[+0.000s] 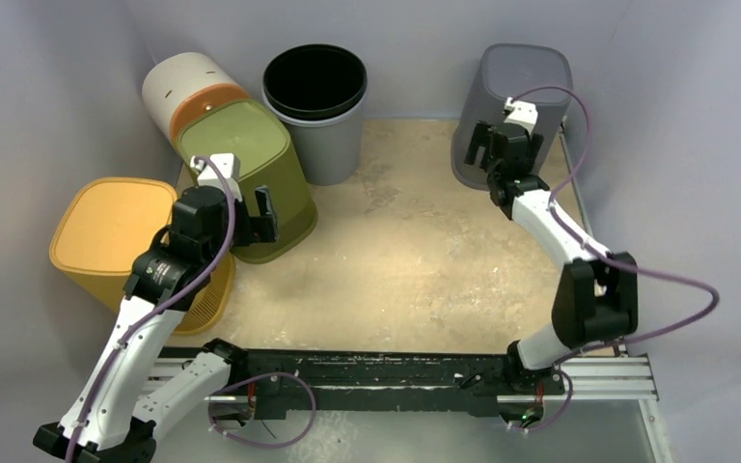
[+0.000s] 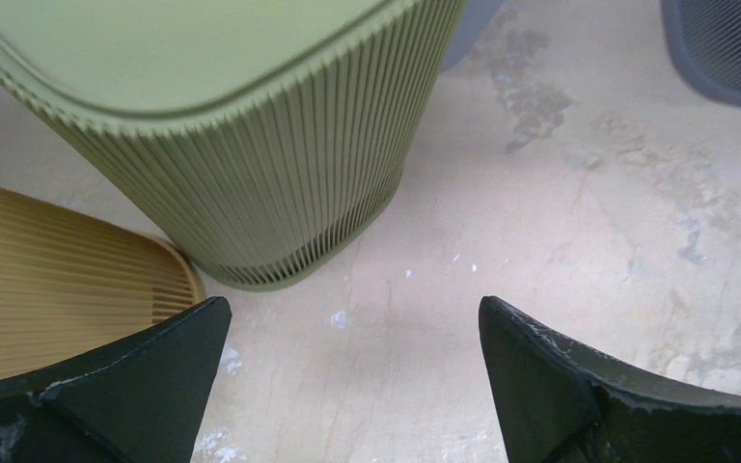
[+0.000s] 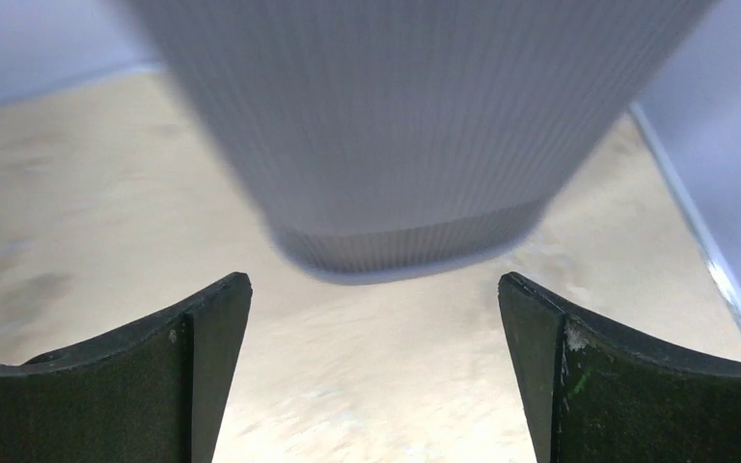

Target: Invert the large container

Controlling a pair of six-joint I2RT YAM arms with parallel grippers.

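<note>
Several bins stand on the beige table [image 1: 415, 251]. A grey round bin [image 1: 315, 96] with a black inside stands upright at the back, mouth up. An olive-green ribbed bin [image 1: 241, 145] stands bottom up on the left. A grey ribbed bin [image 1: 526, 82] stands bottom up at the back right. My left gripper [image 1: 256, 220] is open and empty, just in front of the green bin [image 2: 251, 135], above bare table. My right gripper [image 1: 502, 149] is open and empty, close in front of the grey ribbed bin [image 3: 415, 125], not touching it.
A yellow ribbed bin [image 1: 116, 227] stands bottom up at the left edge, under my left arm, and also shows in the left wrist view [image 2: 58, 280]. A white and orange cylinder [image 1: 178, 87] leans behind the green bin. Walls close in at the back and sides.
</note>
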